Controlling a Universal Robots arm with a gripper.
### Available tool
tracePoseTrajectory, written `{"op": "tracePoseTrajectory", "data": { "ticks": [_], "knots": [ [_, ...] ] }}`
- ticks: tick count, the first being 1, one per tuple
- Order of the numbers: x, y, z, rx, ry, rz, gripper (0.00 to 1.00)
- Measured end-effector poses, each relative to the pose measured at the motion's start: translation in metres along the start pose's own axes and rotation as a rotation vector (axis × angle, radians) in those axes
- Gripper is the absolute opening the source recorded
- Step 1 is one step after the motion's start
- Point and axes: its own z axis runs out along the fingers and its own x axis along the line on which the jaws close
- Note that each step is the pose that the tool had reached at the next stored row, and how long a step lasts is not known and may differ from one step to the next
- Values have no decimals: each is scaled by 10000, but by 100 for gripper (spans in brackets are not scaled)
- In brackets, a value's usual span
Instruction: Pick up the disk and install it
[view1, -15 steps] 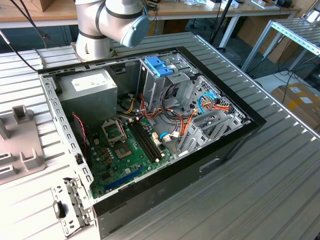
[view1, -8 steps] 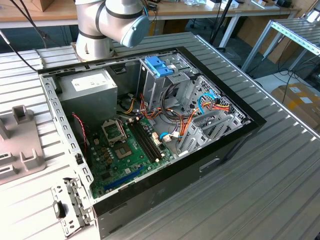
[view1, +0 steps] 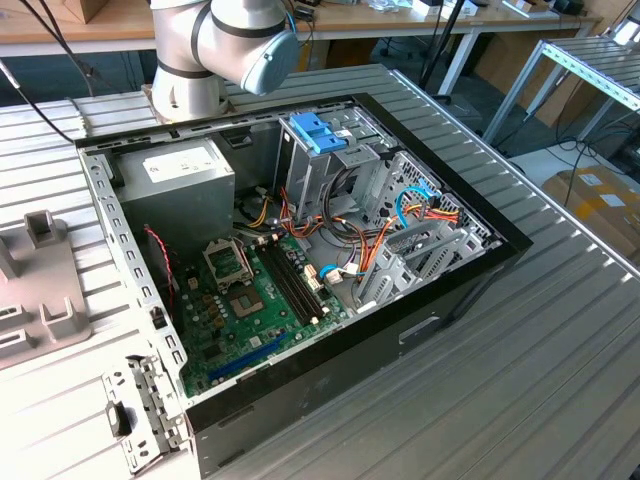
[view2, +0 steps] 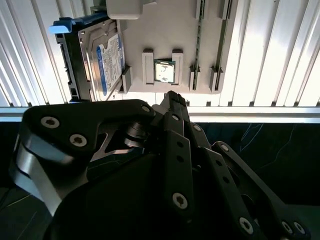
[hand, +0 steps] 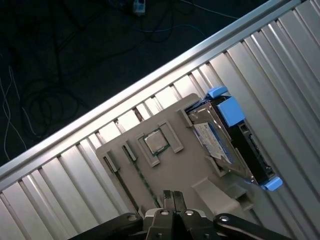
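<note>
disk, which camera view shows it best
The first wrist view: the disk shows end to end, label and both blue tabs in sight. The second wrist view shows it too, one end behind the gripper.

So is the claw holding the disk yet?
No, in the first wrist view the disk stands on edge in the grey holder, apart from the claw, whose closed tips grip nothing.

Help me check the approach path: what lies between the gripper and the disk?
Bare grey plate and one small raised tab beside the disk, as both wrist views show. The gripper, shut, is apart from the disk.
</note>
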Motion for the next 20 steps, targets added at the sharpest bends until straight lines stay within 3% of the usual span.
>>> {"op": "tracePoseTrajectory", "data": {
  "ticks": [20],
  "knots": [
    [0, 0, 1, -39, 71, -1610, 11]
  ]
}}
